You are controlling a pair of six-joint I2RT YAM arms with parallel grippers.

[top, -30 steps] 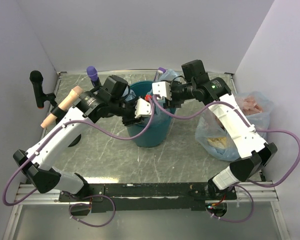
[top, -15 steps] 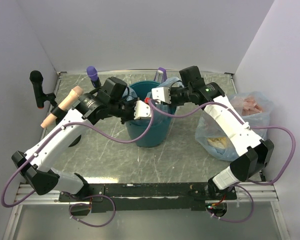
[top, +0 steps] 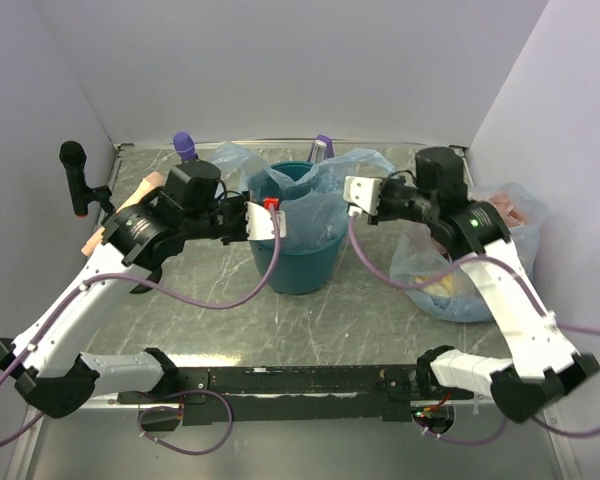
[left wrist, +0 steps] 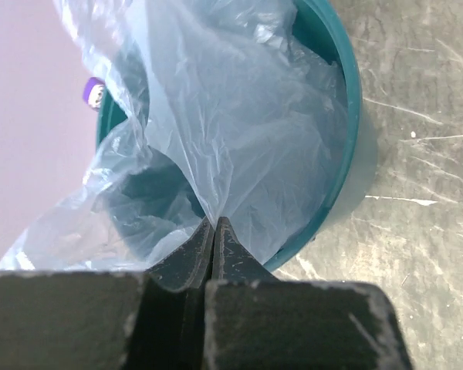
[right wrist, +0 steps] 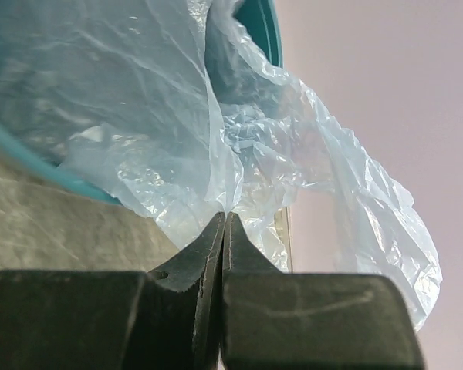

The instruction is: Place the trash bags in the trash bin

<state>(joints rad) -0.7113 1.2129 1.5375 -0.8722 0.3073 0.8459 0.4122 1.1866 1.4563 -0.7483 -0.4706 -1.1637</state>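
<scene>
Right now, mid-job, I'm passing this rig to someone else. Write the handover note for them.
Left gripper: jaws shut on the trash bag, by the left rim of the trash bin.
Right gripper: jaws shut on the bag's opposite edge, just outside the right rim.
Bag: stretched between both grippers across the bin's mouth, middle sagging inside, loose plastic billowing past both sides.
Done: bag gripped, opened, partly in the bin.
Left: probably settle the edges at the rim, then release both sides.
The clear stuffed bag on the right is not part of the job.
</scene>
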